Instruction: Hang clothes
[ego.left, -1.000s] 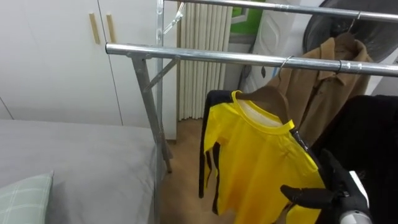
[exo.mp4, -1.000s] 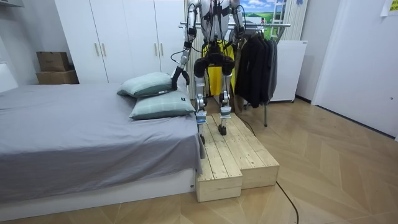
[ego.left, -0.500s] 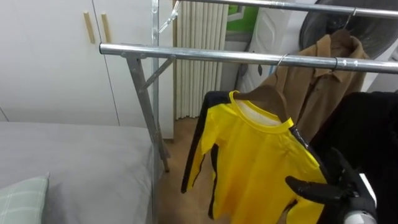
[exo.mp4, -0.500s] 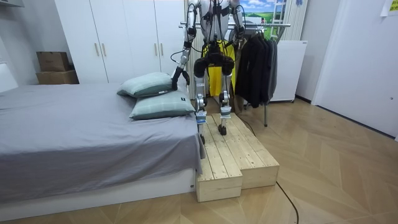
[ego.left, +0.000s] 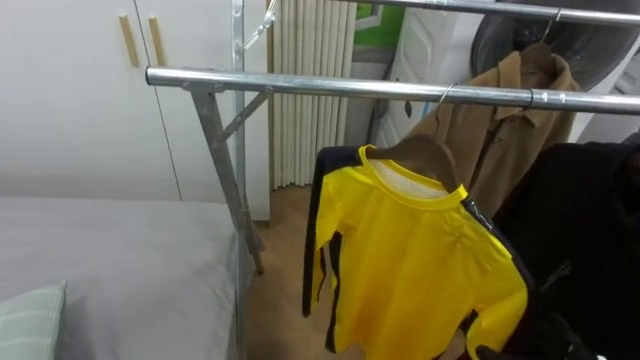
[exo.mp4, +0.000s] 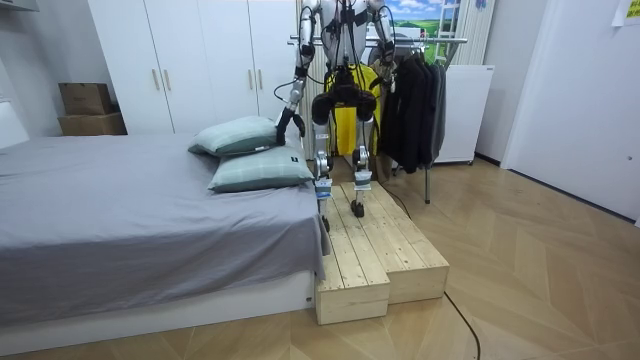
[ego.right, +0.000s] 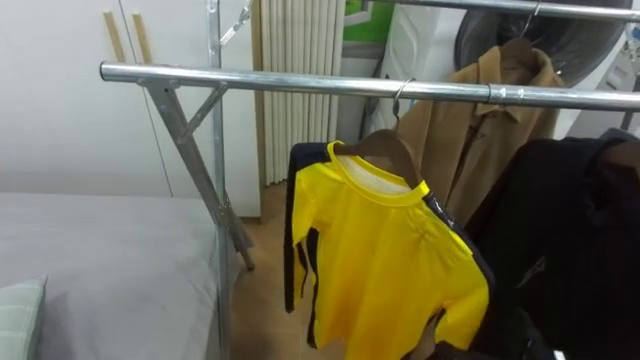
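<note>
1. Rail (ego.left: 340, 88): bare metal tube, smooth, bright gloss.
2. Yellow shirt (ego.left: 420, 260): thin smooth cloth, faint sheen (black trim looks the same); hanger (ego.left: 428, 152) brown wood.
3. Tan coat (ego.left: 505, 120), black garment (ego.left: 590, 230): heavier cloth, matt.
4. Bed cover (ego.left: 110, 260): grey cloth, matt.
5. Wardrobe doors (ego.left: 60, 90): white, smooth; handles (ego.left: 128, 40) pale wood.
6. Step (exo.mp4: 375, 250): raw planks; floor (exo.mp4: 530, 280) wood parquet, light gloss.

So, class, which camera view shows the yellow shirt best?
The right eye view: the yellow shirt hangs near centre, hanger hooked over the rail. The left eye view shows it further right; the room view, a yellow patch behind the robot's legs.
</note>
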